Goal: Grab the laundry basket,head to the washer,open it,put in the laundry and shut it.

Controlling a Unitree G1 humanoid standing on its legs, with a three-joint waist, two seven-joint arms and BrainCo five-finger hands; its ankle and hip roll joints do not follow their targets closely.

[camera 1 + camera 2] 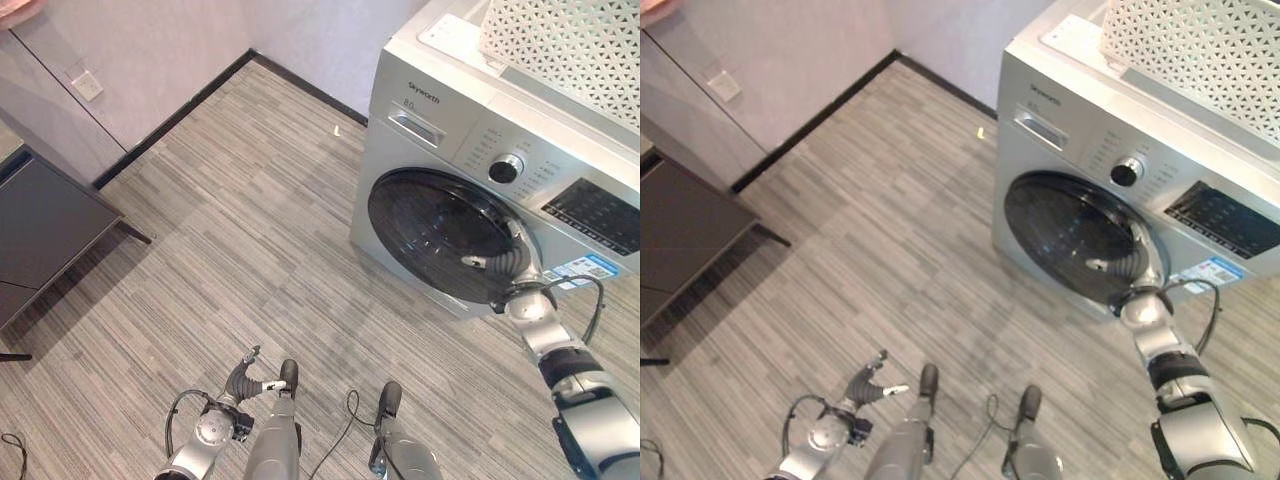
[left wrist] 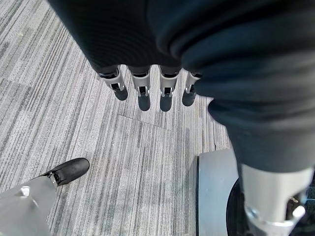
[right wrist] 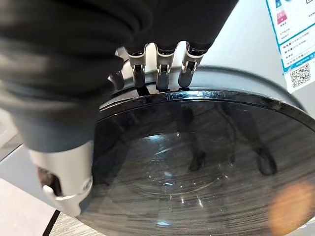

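A silver front-loading washer (image 1: 440, 110) stands at the right. A white lattice laundry basket (image 1: 570, 50) rests on its top. The round dark glass door (image 1: 440, 235) lies against the washer's front. My right hand (image 1: 505, 265) is at the door's right edge. In the right wrist view its fingers (image 3: 160, 66) curl over the rim of the door (image 3: 197, 157), with their tips in view at its edge. My left hand (image 1: 243, 383) hangs low over the floor, away from the washer. Its fingers (image 2: 143, 93) are relaxed and hold nothing.
A dark low cabinet (image 1: 40, 225) stands at the left against the wall, with a wall socket (image 1: 88, 85) above it. The washer's dial (image 1: 505, 168) and detergent drawer (image 1: 417, 127) sit above the door. A small scrap (image 1: 336, 130) lies on the striped floor near the back wall.
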